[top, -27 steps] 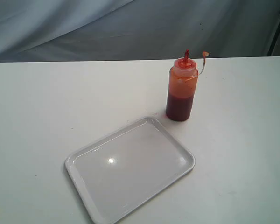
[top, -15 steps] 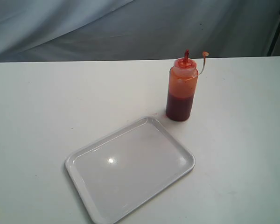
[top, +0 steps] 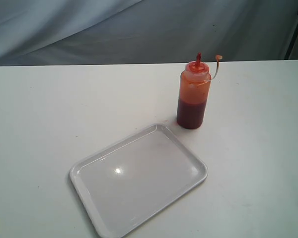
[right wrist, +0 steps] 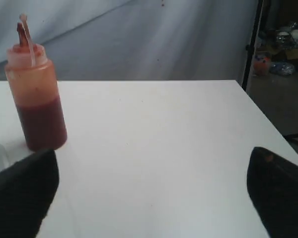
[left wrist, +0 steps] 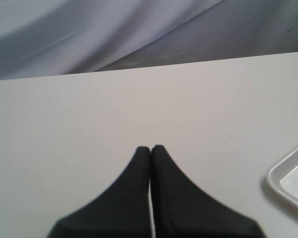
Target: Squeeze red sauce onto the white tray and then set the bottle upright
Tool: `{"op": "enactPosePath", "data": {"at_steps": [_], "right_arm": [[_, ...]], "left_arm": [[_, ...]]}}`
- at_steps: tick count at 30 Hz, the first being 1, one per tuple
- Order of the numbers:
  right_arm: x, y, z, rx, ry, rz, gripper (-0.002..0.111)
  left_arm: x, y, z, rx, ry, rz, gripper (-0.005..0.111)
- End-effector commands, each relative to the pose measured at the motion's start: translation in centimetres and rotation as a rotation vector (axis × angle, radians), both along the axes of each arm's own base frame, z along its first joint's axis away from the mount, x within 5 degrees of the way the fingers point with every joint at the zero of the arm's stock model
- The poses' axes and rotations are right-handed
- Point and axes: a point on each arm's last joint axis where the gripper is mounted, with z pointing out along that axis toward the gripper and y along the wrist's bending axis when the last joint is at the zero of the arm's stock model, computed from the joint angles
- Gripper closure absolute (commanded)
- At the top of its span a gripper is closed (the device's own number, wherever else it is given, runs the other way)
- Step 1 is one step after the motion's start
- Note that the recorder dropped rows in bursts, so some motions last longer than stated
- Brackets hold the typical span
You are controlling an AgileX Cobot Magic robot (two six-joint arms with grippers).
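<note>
While one bottle (top: 192, 99) stands upright, one white tray (top: 139, 181) lies near — flat.

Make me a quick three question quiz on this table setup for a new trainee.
1. True or false: the bottle stands upright on the table, outside the tray.
2. How much of the bottle's red sauce lies on the tray? A none visible; B one blob; C a long line.
3. Fill in: the left jaws are ___, the right jaws are ___.
Key: 1 true; 2 A; 3 shut, open.
</note>
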Motion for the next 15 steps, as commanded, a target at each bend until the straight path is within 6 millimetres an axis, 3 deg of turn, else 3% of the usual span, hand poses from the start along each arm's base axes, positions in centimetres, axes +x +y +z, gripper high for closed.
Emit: {"op": "enactPosePath", "data": {"at_steps": [1,2,3,4,5,10,15], "right_arm": [[0.1,0.2,0.3,0.090,-0.049,0.006,0.053],[0.1,0.2,0.5,0.124,-0.071,0.007,0.074],[0.1,0.3,0.6,0.160,-0.078,0.009,0.084],[0.1,0.4,0.9,0.245,-0.109,0.010,0.102],[0.1,0.4,1.0,0.257,-0.126,0.010,0.108],[0.0,-0.2,2.9,0.350,-0.346,-0.022,0.108],[0.0,-0.2,3.1,0.344,-0.364,-0.025,0.108]], "left_arm": [[0.0,0.0,0.0,-0.002,-0.012,-0.007,0.106],[0.0,0.0,0.0,-0.002,-0.012,-0.007,0.106],[0.0,0.0,0.0,-0.002,-0.012,-0.007,0.106],[0.0,0.0,0.0,-0.002,-0.012,-0.007,0.106],[0.0,0.0,0.0,-0.007,-0.012,-0.006,0.106],[0.0,0.0,0.0,-0.007,-0.012,-0.006,0.106],[0.0,0.0,0.0,-0.004,-0.012,-0.007,0.106]]}}
